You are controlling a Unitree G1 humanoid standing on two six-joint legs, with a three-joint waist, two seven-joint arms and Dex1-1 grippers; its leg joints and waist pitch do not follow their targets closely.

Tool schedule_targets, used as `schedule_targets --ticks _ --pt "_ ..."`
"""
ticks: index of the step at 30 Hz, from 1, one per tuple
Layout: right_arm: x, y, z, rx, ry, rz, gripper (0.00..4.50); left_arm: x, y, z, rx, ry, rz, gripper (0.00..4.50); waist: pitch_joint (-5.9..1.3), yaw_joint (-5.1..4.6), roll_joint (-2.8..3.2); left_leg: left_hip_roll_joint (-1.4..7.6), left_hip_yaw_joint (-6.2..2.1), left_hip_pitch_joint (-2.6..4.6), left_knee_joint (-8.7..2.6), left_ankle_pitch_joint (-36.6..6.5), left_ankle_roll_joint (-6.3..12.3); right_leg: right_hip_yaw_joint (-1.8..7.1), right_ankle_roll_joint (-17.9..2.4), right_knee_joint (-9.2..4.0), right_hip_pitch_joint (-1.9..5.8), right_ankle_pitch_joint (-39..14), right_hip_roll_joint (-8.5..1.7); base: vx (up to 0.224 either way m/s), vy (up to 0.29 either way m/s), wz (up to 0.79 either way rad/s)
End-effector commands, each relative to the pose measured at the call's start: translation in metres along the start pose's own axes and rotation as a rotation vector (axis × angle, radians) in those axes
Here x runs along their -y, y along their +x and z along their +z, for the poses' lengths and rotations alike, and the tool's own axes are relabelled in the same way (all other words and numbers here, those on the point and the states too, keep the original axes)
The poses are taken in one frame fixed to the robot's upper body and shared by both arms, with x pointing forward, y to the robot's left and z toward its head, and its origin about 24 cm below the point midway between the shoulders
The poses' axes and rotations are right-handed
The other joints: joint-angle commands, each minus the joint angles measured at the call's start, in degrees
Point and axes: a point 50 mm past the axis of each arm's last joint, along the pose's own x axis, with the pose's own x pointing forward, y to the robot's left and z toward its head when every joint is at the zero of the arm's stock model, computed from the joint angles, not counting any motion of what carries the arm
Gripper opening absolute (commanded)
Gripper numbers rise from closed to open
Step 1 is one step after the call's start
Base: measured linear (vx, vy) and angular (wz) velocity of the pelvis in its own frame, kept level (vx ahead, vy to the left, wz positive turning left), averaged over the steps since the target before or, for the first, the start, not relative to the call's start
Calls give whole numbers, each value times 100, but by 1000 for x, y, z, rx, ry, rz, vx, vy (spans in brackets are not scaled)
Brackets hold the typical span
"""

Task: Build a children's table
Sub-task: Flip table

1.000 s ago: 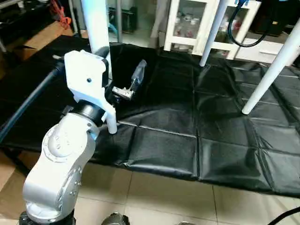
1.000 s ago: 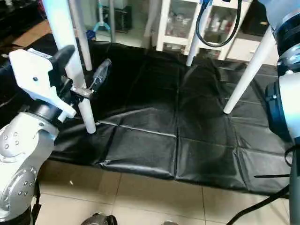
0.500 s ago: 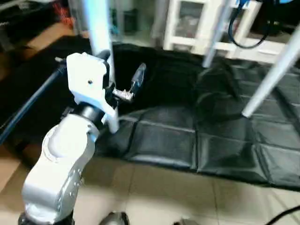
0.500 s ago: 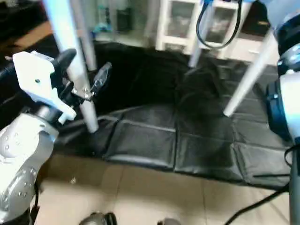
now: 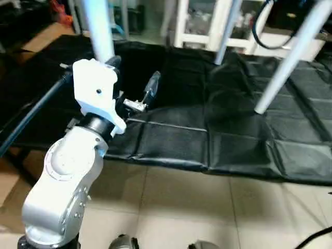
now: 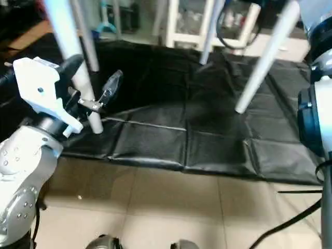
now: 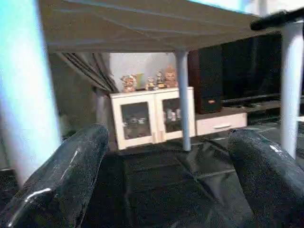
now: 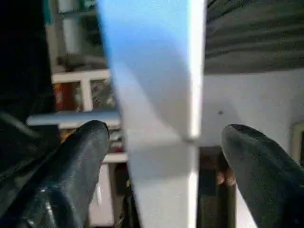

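While the children's table (image 7: 156, 28) stands on its legs over the black mat (image 5: 207, 140), the left gripper (image 7: 161, 180) hovers beside the near leg (image 6: 72, 57), fingers (image 7: 61, 175) wide apart. The right gripper (image 8: 161, 175) straddles another leg (image 8: 156, 95), fingers (image 8: 256, 166) spread and seemingly not touching. To finish well, I'd draw both arms back without bumping the legs.

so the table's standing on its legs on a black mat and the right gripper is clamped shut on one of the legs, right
Not quite. The table does stand on its legs on the black mat, but the right gripper is not clamped on one. The right wrist view shows both fingers spread apart, clear of the white leg between them.
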Motion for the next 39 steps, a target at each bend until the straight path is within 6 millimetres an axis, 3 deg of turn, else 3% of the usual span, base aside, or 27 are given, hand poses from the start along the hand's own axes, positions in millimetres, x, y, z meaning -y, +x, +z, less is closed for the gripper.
schedule_targets --ticks 1,5,8,9,12,14,15,16,17,18,19,21,22,23,24,26,27,29,30,31,32,33,35,36,37,38,39 --pt "4 -4 2 60 -21 -48 444 0 1 1 -4 3 -6 450 -381 -35 45 300 -259 205 -643 -3128 -522 244 -876 -696 98 -1982 -334 0 0 0" --pt "1 -7 13 226 -69 -185 444 -2 1 -1 -17 4 -5 450 -436 -44 82 294 -245 174 -662 -2533 -431 234 -935 -666 188 -1320 -322 0 0 0" --pt "-2 -11 18 328 -49 -239 444 -4 1 -5 -45 1 6 450 -477 -27 102 277 -173 179 -635 -2052 -213 246 -1066 -685 224 -747 -303 0 0 0" --pt "-2 -16 23 404 -37 -297 444 -6 0 -10 -72 2 20 450 -486 -4 194 267 -174 191 -622 -1970 -154 253 -1152 -660 232 -615 -304 0 0 0" --pt "-1 -25 31 538 11 -387 444 -9 -2 -16 -106 -7 51 450 -522 3 138 258 -140 169 -608 -1495 21 252 -1259 -645 309 -63 -298 0 0 0" --pt "-6 -32 37 652 78 -449 444 -12 -5 -22 -127 -19 84 450 -560 44 206 250 -115 199 -595 -947 312 245 -1332 -637 366 668 -288 0 0 0" --pt "-6 -32 37 652 78 -449 444 -12 -5 -22 -127 -19 84 450 -579 51 201 262 -116 209 -587 -789 378 242 -1382 -614 372 852 -291 0 0 0" --pt "-27 -39 45 769 201 -455 444 -16 -11 -30 -135 -42 146 450 -572 79 257 237 -101 225 -592 -649 546 237 -1426 -641 393 1092 -261 0 0 0" --pt "-32 -40 45 778 240 -450 444 -17 -13 -32 -138 -40 160 450 -580 112 271 280 -108 245 -613 -587 605 252 -1395 -645 419 1244 -308 0 0 0" --pt "-52 -44 47 805 381 -418 444 -21 -19 -38 -150 -30 208 450 -559 82 296 276 -141 247 -665 -511 734 217 -1335 -692 463 1384 -245 53 13 -1" --pt "-67 -46 47 805 503 -377 444 -21 -23 -42 -155 -43 229 450 -552 75 353 327 -165 335 -748 -947 662 191 -1281 -744 454 1029 -239 53 13 -1" --pt "-111 -51 47 756 687 -254 444 -22 -33 -52 -167 -81 284 450 -591 86 376 334 -154 422 -821 -1492 329 194 -1390 -832 482 251 -251 0 0 0" --pt "-111 -51 47 756 687 -254 444 -22 -33 -52 -167 -81 284 450 -596 150 388 341 -135 459 -828 -1526 289 206 -1351 -879 475 105 -273 0 0 0" --pt "-168 -59 46 649 839 -105 444 -19 -44 -61 -193 -52 302 450 -527 201 422 338 -122 468 -864 -1560 235 247 -1205 -984 429 -173 -266 0 0 0" --pt "-196 -63 42 560 948 -71 444 -17 -49 -66 -203 -42 313 450 -553 235 456 364 -111 517 -883 -1657 150 242 -1141 -973 421 -349 -291 0 0 0" --pt "-203 -65 41 537 973 -62 444 -16 -51 -67 -206 -40 315 450 -501 178 466 320 -104 543 -970 -2174 -58 234 -970 -1072 424 -1114 -287 0 0 0" --pt "-252 -83 22 303 1113 -53 444 -11 -62 -75 -226 -52 355 450 -520 173 458 303 -131 582 -976 -2372 -227 253 -766 -1140 402 -1556 -308 0 0 0" --pt "-267 -90 10 190 1158 -70 444 -8 -65 -79 -238 -62 362 450 -505 133 467 301 -153 557 -1016 -2401 -279 247 -679 -1151 423 -1565 -300 0 0 0" --pt "-272 -96 2 125 1192 -80 444 -6 -66 -81 -245 -67 362 450 -517 104 423 296 -156 544 -1025 -2423 -281 246 -613 -1157 424 -1582 -297 0 0 0" --pt "-275 -100 -5 72 1227 -89 444 -3 -65 -84 -252 -71 352 450 -517 104 423 296 -156 544 -1025 -2423 -281 246 -613 -1157 424 -1582 -297 0 0 0" --pt "-275 -100 -5 72 1227 -89 444 -3 -65 -84 -252 -71 352 450 -505 92 459 283 -164 580 -1034 -2617 -289 250 -495 -1177 424 -1861 -312 0 0 0" --pt "-271 -105 -9 50 1260 -93 444 2 -60 -86 -250 -69 317 450 -472 52 397 262 -179 634 -1041 -2988 -329 218 -303 -1228 425 -2432 -304 0 0 0" --pt "-265 -106 -7 66 1279 -75 444 4 -53 -87 -240 -71 289 450 -395 -44 412 206 -210 814 -1013 -3758 -419 95 68 -1357 352 -3542 -233 0 0 0" --pt "-261 -106 -2 95 1293 -59 444 4 -50 -87 -235 -71 287 450 -358 -162 382 168 -221 970 -954 -4159 -411 -36 186 -1459 310 -3908 -150 0 0 0" --pt "-260 -105 0 100 1289 -59 444 4 -49 -87 -234 -69 293 450 -279 -286 466 192 -251 1087 -1016 -4782 -450 -309 239 -1487 342 -3961 3 0 0 0" --pt "-259 -105 0 100 1288 -59 444 3 -49 -87 -233 -69 296 450 -255 -391 460 210 -260 1003 -1107 -4954 -454 -414 270 -1411 480 -3772 55 6 -6 -23" --pt "-260 -105 2 94 1293 -56 444 2 -48 -88 -229 -67 311 450 -230 -221 559 474 -116 242 -1896 -5831 -545 -382 64 152 1400 -1717 70 -39 -9 -22"
